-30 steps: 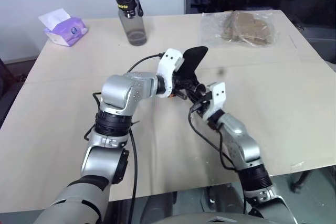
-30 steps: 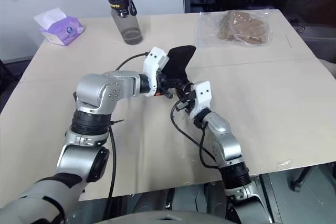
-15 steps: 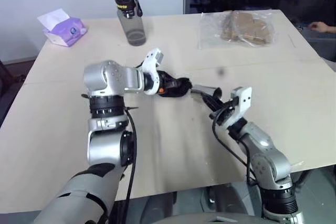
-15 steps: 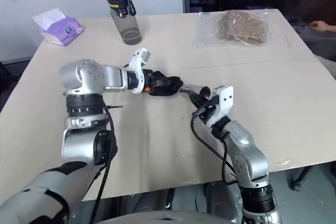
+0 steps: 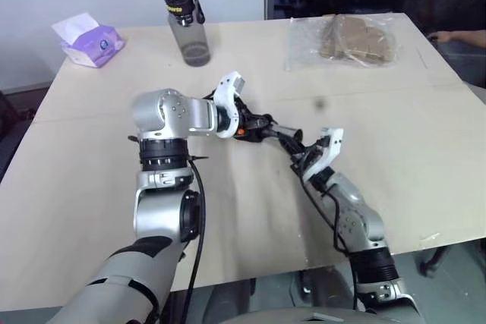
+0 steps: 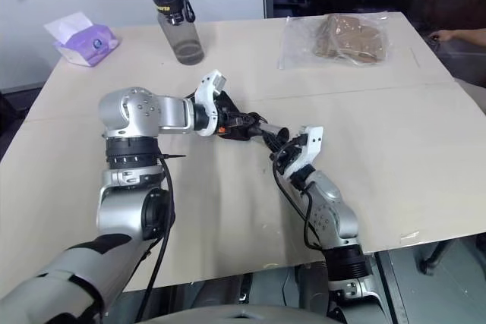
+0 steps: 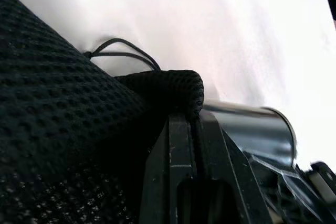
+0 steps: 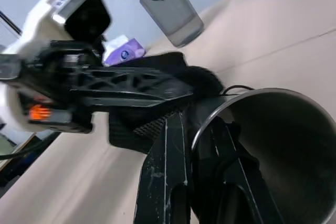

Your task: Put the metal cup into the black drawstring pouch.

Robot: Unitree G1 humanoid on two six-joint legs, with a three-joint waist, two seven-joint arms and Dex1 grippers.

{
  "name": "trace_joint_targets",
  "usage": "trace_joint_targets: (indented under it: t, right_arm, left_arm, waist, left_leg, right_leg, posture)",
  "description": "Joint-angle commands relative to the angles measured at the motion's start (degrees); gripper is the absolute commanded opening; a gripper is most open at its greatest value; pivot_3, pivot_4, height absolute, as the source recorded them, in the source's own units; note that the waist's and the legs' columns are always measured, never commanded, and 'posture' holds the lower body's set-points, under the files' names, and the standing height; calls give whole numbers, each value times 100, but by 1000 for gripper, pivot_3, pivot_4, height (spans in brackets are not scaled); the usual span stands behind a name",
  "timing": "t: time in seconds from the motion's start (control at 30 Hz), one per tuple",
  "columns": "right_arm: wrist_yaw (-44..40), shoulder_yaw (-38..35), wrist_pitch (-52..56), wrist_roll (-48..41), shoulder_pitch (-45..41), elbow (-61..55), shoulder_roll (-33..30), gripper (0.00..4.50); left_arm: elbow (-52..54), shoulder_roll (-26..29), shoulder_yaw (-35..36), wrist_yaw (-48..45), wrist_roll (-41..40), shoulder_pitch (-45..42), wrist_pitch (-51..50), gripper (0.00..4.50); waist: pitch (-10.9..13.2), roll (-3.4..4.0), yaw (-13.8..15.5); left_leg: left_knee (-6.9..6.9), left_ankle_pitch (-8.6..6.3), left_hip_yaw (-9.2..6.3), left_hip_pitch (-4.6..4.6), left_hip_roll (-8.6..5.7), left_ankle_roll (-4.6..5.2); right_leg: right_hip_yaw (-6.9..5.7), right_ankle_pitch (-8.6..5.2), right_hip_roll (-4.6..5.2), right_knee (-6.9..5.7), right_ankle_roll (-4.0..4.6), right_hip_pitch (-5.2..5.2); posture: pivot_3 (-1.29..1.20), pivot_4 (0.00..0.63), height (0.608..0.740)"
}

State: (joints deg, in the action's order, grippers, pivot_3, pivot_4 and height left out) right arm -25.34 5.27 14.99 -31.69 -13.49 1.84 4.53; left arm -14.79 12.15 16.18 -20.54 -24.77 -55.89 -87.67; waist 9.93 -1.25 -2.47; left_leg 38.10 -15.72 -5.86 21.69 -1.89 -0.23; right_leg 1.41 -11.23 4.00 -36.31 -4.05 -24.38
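Observation:
Over the middle of the table, my left gripper (image 5: 260,124) is shut on an edge of the black drawstring pouch (image 6: 237,121), a bunched mesh bag with its thin cord (image 7: 123,51) trailing on the tabletop. The metal cup (image 6: 272,129) lies on its side in the air right beside the pouch. My right gripper (image 5: 298,147) is shut on its rim, one finger (image 8: 231,177) inside the open mouth and one outside. The cup's closed end (image 7: 252,129) meets the pouch's folded edge. I cannot tell whether it is inside the opening.
A grey bottle (image 5: 184,17) with a black cap stands at the back of the table. A purple tissue pack (image 5: 89,39) lies at the back left and a clear plastic bag (image 5: 345,39) with brown contents at the back right. A person's hand (image 5: 459,36) shows at the right edge.
The pouch, held upright a second ago, is now low and bunched as the left wrist rolled. The right gripper swung out with the cup, then brought it back against the pouch.

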Motion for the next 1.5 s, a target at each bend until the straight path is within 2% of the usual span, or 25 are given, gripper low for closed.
trace_joint_targets:
  t: [0.03, 0.17, 0.4, 0.63, 0.83, 0.93, 1.03, 1.13, 1.23, 1.43, 1.5]
  right_arm:
    - [-68, -216, -108, -547, -6, -249, 525, 8]
    - [-157, -409, 122, -1182, 71, -644, 375, 8]
    - [-350, -174, 487, -1451, 204, -925, 204, 8]
    - [-691, 1, 204, -1146, -99, 98, 422, 8]
    - [-867, 59, -184, -693, -297, 1066, 443, 8]
    - [-622, -49, -527, -429, -531, 1352, 509, 8]
    - [-223, 96, -1140, 349, -831, 1588, 405, 8]
    - [-54, 512, -1597, 1309, -1088, 1801, 254, 8]
    - [-214, 887, -1764, 1872, -1190, 1902, 152, 8]
    - [-908, 1269, -1657, 2257, -1323, 1752, -149, 8]
    - [-1016, 923, -1382, 1784, -1439, 1656, -30, 8]
  left_arm:
    - [215, 5, -40, 74, -30, 170, 101, 0]
    - [232, 80, -18, 100, -54, 265, 139, 0]
    - [236, 90, 140, 180, -89, 319, 58, 0]
    - [155, -266, 947, 577, -91, -8, -242, 0]
    - [337, -432, 1171, 760, -102, 12, -403, 0]
    - [489, -435, 1089, 767, -152, 136, -479, 0]
    - [609, -416, 1011, 764, -222, 239, -483, 0]
    - [766, -373, 852, 657, -359, 317, -483, 0]
    - [994, -289, 551, 519, -398, 415, -420, 0]
    - [1478, 3, -418, -161, -519, 787, 548, 0]
    - [1654, 69, -488, -418, -699, 877, 651, 0]
  waist:
    - [0, 0, 4]
    - [0, 0, 12]
    - [0, 0, 11]
    - [0, 0, 12]
    - [-7, -10, -3]
    - [-8, -11, -7]
    - [-8, -12, 1]
    - [-10, -14, 26]
    - [-11, -15, 1]
    - [-12, -14, -13]
    - [-12, -13, -16]
  left_leg:
    - [0, 0, 0, 0, 0, 0]
    - [0, 0, 1, 4, -1, -1]
    - [0, 0, 2, 13, -1, 0]
    - [1, 1, 7, 11, -2, -1]
    - [1, 0, 9, 6, 0, -2]
    - [2, 6, 12, -3, -1, -11]
    - [2, 18, 20, -8, -2, -31]
    - [2, 24, 17, -8, -2, -40]
    - [3, 25, 22, -8, -4, -41]
    - [-2, 24, 15, -10, -1, -42]
    - [-2, 24, 15, -9, -1, -42]
  right_leg:
    - [0, 0, 0, -1, 0, -1]
    - [4, 0, 2, -1, 0, -4]
    - [6, 0, 0, -8, 0, -18]
    - [7, 0, 0, -10, 0, -19]
    - [9, 0, 0, -11, 0, -17]
    - [13, 1, 0, -23, 1, -15]
    - [12, 3, -2, -40, 3, -15]
    - [4, 4, -5, -45, 5, -11]
    - [9, 4, -4, -45, 5, -11]
    - [15, 4, -5, -43, 6, -16]
    - [17, 4, -5, -42, 6, -18]
  posture:
    - [0, 150, 740]
    - [0, 150, 740]
    - [0, 150, 740]
    - [0, 150, 740]
    - [0, 150, 740]
    - [0, 150, 740]
    - [0, 150, 740]
    - [0, 150, 740]
    - [0, 150, 740]
    - [0, 150, 740]
    - [0, 150, 740]
